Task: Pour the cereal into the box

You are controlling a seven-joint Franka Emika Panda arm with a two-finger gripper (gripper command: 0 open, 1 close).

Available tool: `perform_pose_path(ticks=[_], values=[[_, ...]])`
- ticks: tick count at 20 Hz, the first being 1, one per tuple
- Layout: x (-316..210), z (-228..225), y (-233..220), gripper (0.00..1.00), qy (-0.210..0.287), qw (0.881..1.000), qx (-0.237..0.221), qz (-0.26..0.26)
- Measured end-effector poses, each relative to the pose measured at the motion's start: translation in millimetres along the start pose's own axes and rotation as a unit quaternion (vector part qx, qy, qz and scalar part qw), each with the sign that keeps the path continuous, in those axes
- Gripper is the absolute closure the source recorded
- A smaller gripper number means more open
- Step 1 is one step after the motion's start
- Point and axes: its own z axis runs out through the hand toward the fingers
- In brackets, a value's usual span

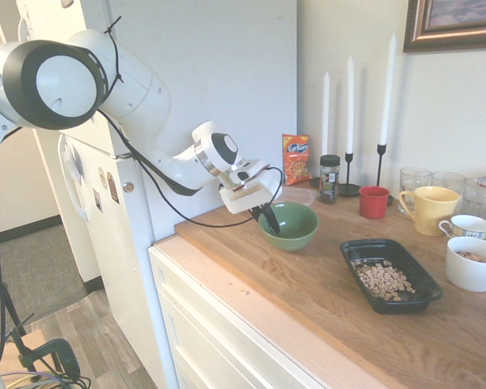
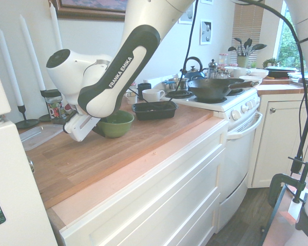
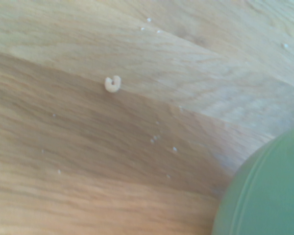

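Note:
The box (image 1: 358,250) is a shallow black tray on the wooden counter, holding a loose heap of tan cereal (image 1: 382,279) rings. In the second exterior view the box (image 2: 155,109) sits beyond the bowl. My gripper (image 1: 269,220) is shut on the near rim of a green bowl (image 1: 292,224), which stands upright, low at the counter, to the left of the box and apart from it. I cannot tell whether the bowl (image 2: 113,124) touches the wood. The wrist view shows the bowl's green side (image 3: 264,196) and one stray cereal (image 3: 112,83) ring on the counter.
Behind the bowl stand an orange snack packet (image 1: 296,158), a spice jar (image 1: 330,177), white candles (image 1: 350,105) and a red cup (image 1: 373,202). Mugs (image 1: 429,209) and glasses crowd the right end. A clear flat container (image 2: 41,136) lies left; a stove with a wok (image 2: 215,88) is right.

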Motion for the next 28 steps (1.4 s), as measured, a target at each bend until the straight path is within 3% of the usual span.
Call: perform_pose_path(ticks=[2, 3, 15, 28], values=[[0.8, 2.1, -2.7, 1.0, 0.001, 1.0, 0.0, -0.001], [0.3, 2.6, -3.1, 0.0, 0.001, 1.0, 0.0, -0.001], [4.3, -3.6, -3.0, 0.0, -0.014, 0.999, 0.022, 0.02], [62.5, -52.7, 52.2, 0.0, -0.099, 0.982, 0.122, 0.109]])
